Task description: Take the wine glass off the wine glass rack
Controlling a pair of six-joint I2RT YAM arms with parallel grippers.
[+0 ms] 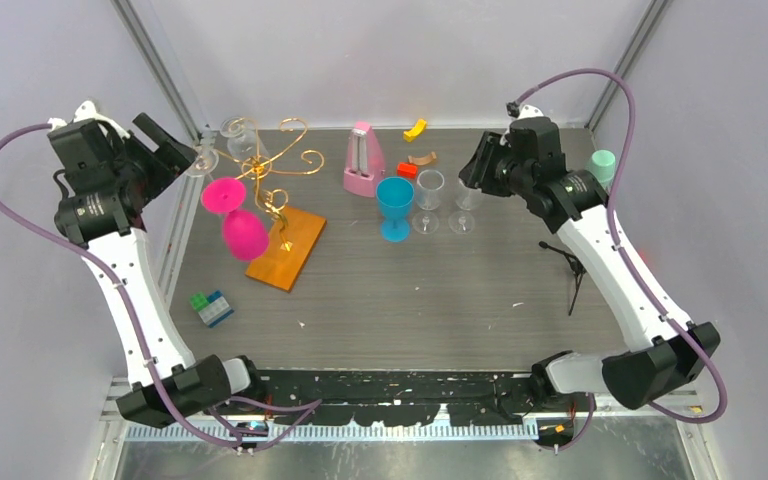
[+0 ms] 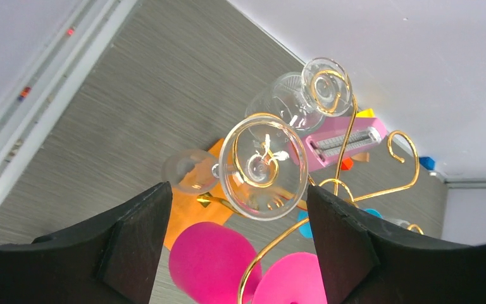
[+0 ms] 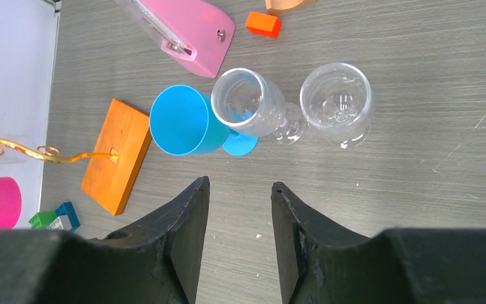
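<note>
The gold wire wine glass rack [image 1: 282, 160] stands on its orange-brown base [image 1: 287, 247] at the table's back left. A pink wine glass [image 1: 240, 225] hangs upside down from it. Two clear wine glasses also hang there, one at the back [image 1: 240, 135] and one nearest my left gripper [image 1: 200, 160]. My left gripper [image 1: 167, 142] is open and empty, just left of the rack. In the left wrist view [image 2: 237, 189] the near clear glass's foot [image 2: 264, 166] sits ahead between the fingers, untouched, with the pink glass [image 2: 212, 263] below. My right gripper [image 1: 475, 165] is open and empty above the table [image 3: 240, 183].
A pink metronome [image 1: 363, 160], a blue wine glass [image 1: 395, 205] and two clear glasses [image 3: 250, 101] [image 3: 336, 101] stand mid-back. Small orange and yellow pieces [image 1: 416, 128] lie behind them. Green and blue blocks [image 1: 210, 308] lie front left. A mint cup [image 1: 601, 165] and a black tripod [image 1: 570, 265] are on the right.
</note>
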